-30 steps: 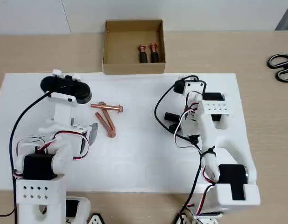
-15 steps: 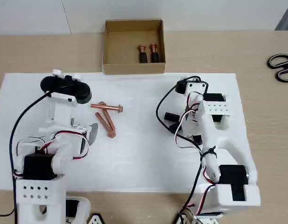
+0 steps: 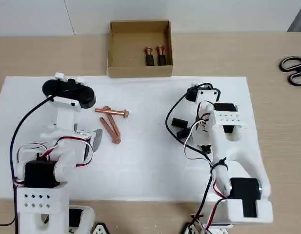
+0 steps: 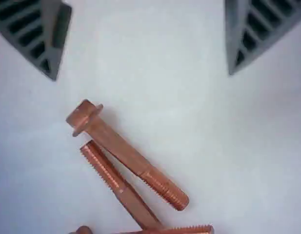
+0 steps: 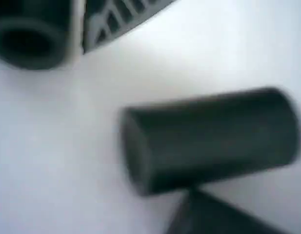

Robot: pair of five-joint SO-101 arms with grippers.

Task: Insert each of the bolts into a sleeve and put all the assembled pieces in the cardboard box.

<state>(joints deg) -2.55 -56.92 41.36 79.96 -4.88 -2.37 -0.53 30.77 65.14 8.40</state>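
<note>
Resting in the box (image 3: 122, 51) are two finished pieces (image 3: 155, 55); three bolts (image 3: 111, 123) and loose sleeves (image 3: 179, 122) remain. Left gripper (image 4: 143, 70) spread wide; right gripper (image 3: 195, 126), cannot tell.

Bright, even overhead light (soft, faint shadows)

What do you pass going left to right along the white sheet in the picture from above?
Left arm → three copper bolts → black sleeve → right arm.
</note>
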